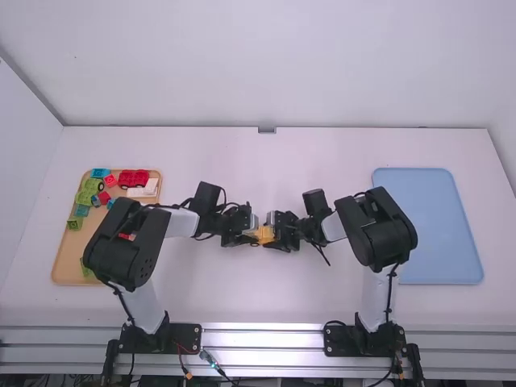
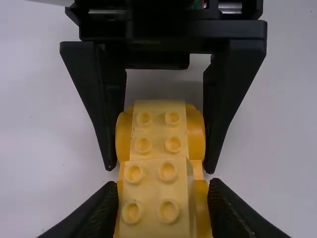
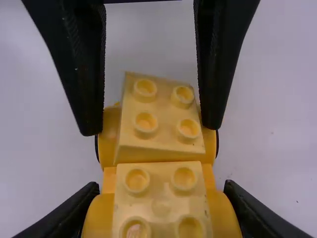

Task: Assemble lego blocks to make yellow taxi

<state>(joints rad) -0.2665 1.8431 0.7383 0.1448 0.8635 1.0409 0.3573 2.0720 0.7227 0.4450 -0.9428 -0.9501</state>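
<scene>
High view puts the yellow car (image 1: 262, 235) mid-counter (image 1: 258, 294), well apart from the far edge, with open room toward the tan tray (image 1: 66, 256) of blocks (image 1: 134, 179) on the left and the blue tray (image 1: 435, 234) on the right. Left tool (image 1: 248, 233) and right tool (image 1: 276, 235) clamp opposite ends, near each other.
</scene>
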